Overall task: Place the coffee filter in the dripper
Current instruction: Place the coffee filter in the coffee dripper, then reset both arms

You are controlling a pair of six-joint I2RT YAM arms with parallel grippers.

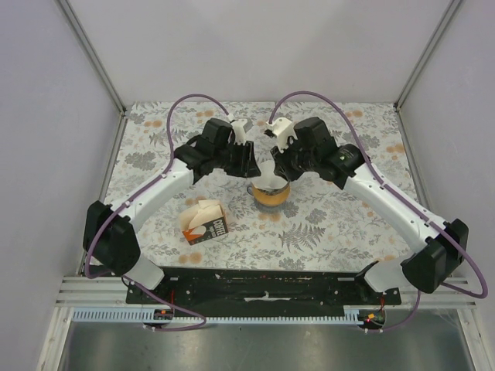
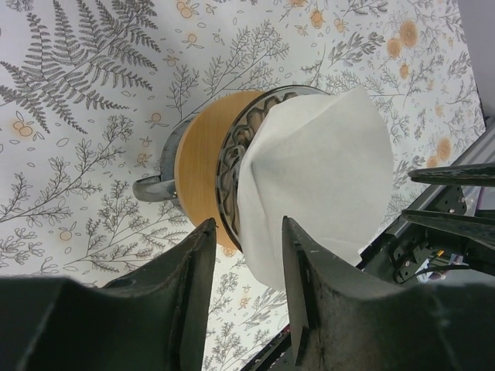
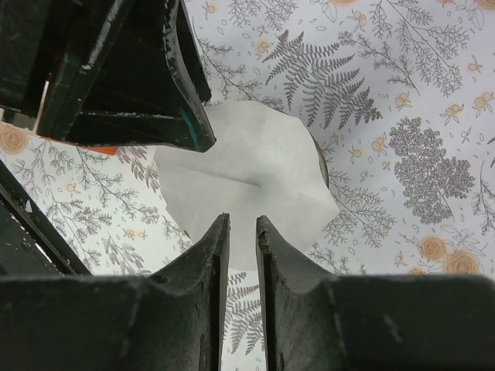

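Coffee filter [image 2: 317,178] sits in the dripper [image 2: 230,162], left tool [image 2: 247,224] spread, right tool [image 3: 242,220] slightly parted

- Coffee filter [image 2: 317,170] — thin white paper, matt, faintly fibrous.
- Dripper [image 2: 230,166] — dark metal wire with a dull sheen.
- Ring [image 2: 197,174] — tan, wood-like, smooth and matt.
- Table cover [image 2: 93,116] — printed and matt; cloth or vinyl cannot be told.
- Left gripper [image 2: 247,232] — matt black plastic, slightly grainy.
- Carton [image 1: 207,220] — printed card.
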